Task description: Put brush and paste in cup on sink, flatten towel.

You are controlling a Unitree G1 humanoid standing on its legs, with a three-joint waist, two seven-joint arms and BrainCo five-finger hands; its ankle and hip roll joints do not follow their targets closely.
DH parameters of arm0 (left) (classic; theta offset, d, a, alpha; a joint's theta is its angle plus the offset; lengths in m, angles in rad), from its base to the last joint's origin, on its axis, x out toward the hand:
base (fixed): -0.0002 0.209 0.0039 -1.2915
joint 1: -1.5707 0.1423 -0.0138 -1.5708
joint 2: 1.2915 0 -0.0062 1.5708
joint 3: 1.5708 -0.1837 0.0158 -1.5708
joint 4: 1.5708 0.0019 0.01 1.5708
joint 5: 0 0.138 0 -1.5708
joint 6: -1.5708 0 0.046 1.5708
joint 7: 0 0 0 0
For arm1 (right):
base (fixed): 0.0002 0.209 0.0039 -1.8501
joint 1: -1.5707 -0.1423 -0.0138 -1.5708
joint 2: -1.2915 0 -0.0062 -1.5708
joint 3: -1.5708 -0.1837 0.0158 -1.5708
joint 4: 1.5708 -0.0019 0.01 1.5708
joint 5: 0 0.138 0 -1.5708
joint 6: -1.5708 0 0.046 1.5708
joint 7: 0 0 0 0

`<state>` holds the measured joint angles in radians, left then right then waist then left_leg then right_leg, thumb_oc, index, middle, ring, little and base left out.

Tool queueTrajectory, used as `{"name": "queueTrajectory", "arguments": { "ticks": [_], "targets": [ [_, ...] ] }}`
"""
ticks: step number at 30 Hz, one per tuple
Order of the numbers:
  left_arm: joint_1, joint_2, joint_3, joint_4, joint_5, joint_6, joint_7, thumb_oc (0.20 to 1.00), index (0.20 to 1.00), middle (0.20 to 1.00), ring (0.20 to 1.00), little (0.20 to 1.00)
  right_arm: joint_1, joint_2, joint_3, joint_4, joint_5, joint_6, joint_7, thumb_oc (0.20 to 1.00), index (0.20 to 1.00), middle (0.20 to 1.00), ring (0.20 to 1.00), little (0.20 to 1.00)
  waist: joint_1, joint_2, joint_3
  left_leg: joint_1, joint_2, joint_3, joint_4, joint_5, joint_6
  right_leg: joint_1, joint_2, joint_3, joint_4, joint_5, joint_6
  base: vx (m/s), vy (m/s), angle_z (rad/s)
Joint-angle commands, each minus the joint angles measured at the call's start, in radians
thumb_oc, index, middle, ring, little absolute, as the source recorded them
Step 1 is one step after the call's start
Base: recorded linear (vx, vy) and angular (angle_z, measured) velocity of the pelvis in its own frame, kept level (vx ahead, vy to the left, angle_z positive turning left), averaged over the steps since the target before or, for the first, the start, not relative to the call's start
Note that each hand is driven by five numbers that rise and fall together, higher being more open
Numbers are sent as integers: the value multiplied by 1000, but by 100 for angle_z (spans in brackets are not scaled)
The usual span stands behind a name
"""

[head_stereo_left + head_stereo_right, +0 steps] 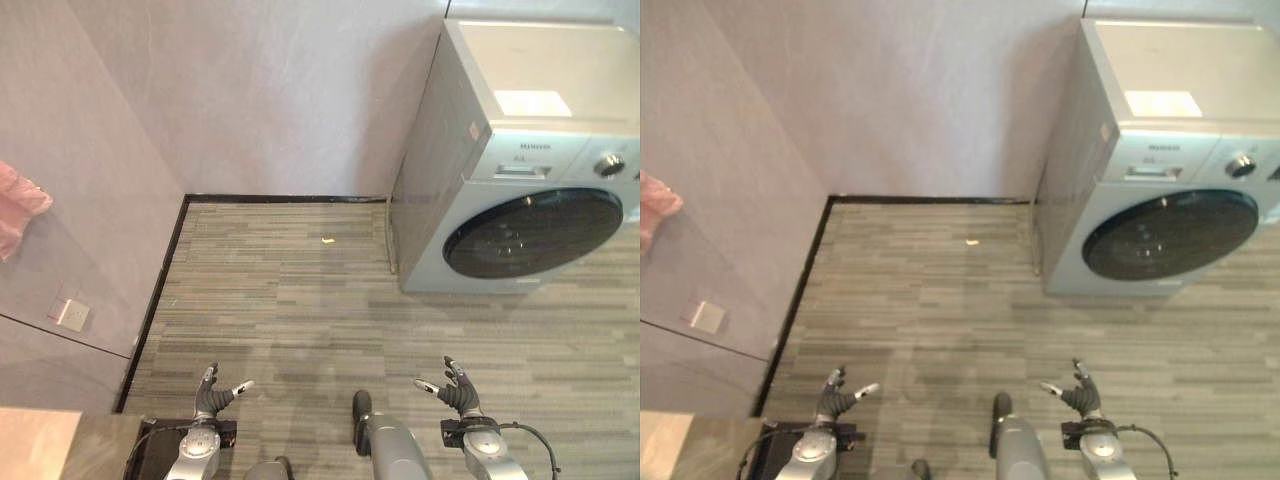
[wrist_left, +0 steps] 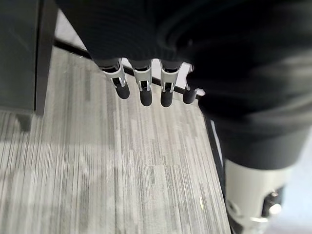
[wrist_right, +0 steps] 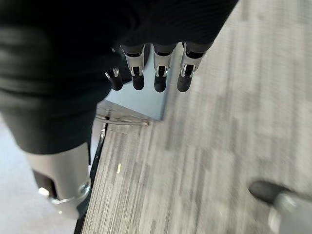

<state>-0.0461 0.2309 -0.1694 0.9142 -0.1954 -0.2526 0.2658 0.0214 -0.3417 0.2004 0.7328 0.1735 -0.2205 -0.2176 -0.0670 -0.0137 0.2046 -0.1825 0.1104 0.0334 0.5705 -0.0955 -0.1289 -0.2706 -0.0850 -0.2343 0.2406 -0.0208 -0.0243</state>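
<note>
From the left eye view, both hands are hanging low over the striped grey floor (image 1: 300, 300), left hand (image 1: 212, 396) and right hand (image 1: 456, 388), fingers loosely spread and gripping nothing. A pink cloth (image 1: 18, 208), probably the towel though it's cut off at the frame edge, is sitting up by the wall on the left, well apart from either hand's fingers. The washing machine (image 1: 530, 170) is standing off to the right. In the right eye view a small yellowish scrap (image 1: 972, 241) is lying on the floor near the back wall. In the left wrist view, the fingers (image 2: 142, 90) are hanging relaxed over bare floor. In the right wrist view, same deal, fingers (image 3: 158, 78) are dangling loose.
</note>
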Motion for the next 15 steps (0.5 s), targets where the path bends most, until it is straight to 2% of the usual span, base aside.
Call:
{"name": "queueTrajectory", "arguments": {
  "ticks": [1, 2, 5, 6, 8, 9, 10, 12, 13, 14, 15],
  "targets": [
    [-56, 54, 2, -57, -7, -46, 6, 1000, 1000, 1000, 1000, 1000, -37, -40, -12, -38, -2, -41, -15, 1000, 1000, 1000, 1000, 1000, 6, -31, 68, 27, -49, 83, 66, 115, 50, 121, -10, 12, -58, -12, 69, 276, -137, 17],
    [-62, 52, -1, -61, -12, -44, 13, 1000, 1000, 1000, 1000, 1000, -26, -54, -16, -47, -20, -35, -20, 1000, 1000, 1000, 1000, 1000, 27, -35, 77, -40, -66, 91, 11, 95, 60, 156, -12, 0, -72, -26, 73, 303, -95, 29],
    [-67, 47, -4, -59, -10, -39, 20, 1000, 1000, 1000, 1000, 1000, -8, -64, -30, -56, -31, -32, -25, 1000, 1000, 1000, 1000, 1000, 43, -33, 72, -89, -55, 118, -122, 72, 76, 191, -9, -14, -95, -46, 83, 310, -28, 43],
    [-74, 41, -7, -48, 0, -33, 22, 1000, 1000, 1000, 1000, 1000, 1, -56, -40, -48, -37, -32, -39, 1000, 1000, 1000, 1000, 1000, 51, -17, 60, -112, -31, 156, -285, 122, 75, 223, 9, -23, -105, -63, 87, 545, 60, 41],
    [-72, 44, 3, -39, 11, -31, 27, 1000, 1000, 1000, 1000, 1000, 16, -54, -34, -75, -59, -34, -39, 1000, 1000, 1000, 1000, 1000, 66, 0, 52, -103, -30, 169, -458, 220, 56, 265, 41, -20, -115, -82, 93, 515, 72, 9],
    [-68, 44, 11, -38, 15, -31, 28, 1000, 1000, 1000, 1000, 1000, 15, -56, -30, -74, -70, -34, -37, 1000, 1000, 1000, 1000, 1000, 76, 4, 47, -112, -23, 172, -505, 235, 54, 285, 52, -21, -116, -96, 94, 302, 39, -8],
    [-68, 44, 12, -38, 15, -31, 28, 1000, 1000, 1000, 1000, 1000, 15, -56, -29, -74, -70, -34, -37, 1000, 1000, 1000, 1000, 1000, 76, 2, 49, -106, -26, 173, -509, 237, 54, 288, 50, -21, -115, -98, 95, 282, 49, -4],
    [-51, 45, 26, -42, 16, -27, 26, 1000, 1000, 1000, 1000, 1000, 21, -55, -21, -88, -90, -31, -34, 1000, 1000, 1000, 1000, 1000, 85, 3, 41, -115, -8, 224, -569, 260, 52, 324, 64, -23, -118, -121, 96, 431, 100, -2],
    [-28, 47, 39, -47, 23, -24, 20, 1000, 1000, 1000, 1000, 1000, 25, -50, -16, -101, -103, -24, -22, 1000, 1000, 1000, 1000, 1000, 91, -4, 26, -98, 1, 261, -550, 270, 62, 356, 71, -20, -112, -140, 104, 434, 105, -1],
    [-27, 47, 39, -47, 23, -24, 20, 1000, 1000, 1000, 1000, 1000, 26, -50, -16, -102, -103, -24, -22, 1000, 1000, 1000, 1000, 1000, 90, -7, 29, -93, -2, 262, -551, 268, 62, 360, 67, -20, -110, -144, 106, 566, 164, 1],
    [-12, 48, 47, -50, 31, -24, 22, 1000, 1000, 1000, 1000, 1000, 28, -36, -14, -102, -108, -21, -12, 1000, 1000, 1000, 1000, 1000, 100, -25, 13, -110, -16, 262, -488, 252, 77, 391, 48, -17, -103, -163, 120, 294, 97, -11]
  ]
}}
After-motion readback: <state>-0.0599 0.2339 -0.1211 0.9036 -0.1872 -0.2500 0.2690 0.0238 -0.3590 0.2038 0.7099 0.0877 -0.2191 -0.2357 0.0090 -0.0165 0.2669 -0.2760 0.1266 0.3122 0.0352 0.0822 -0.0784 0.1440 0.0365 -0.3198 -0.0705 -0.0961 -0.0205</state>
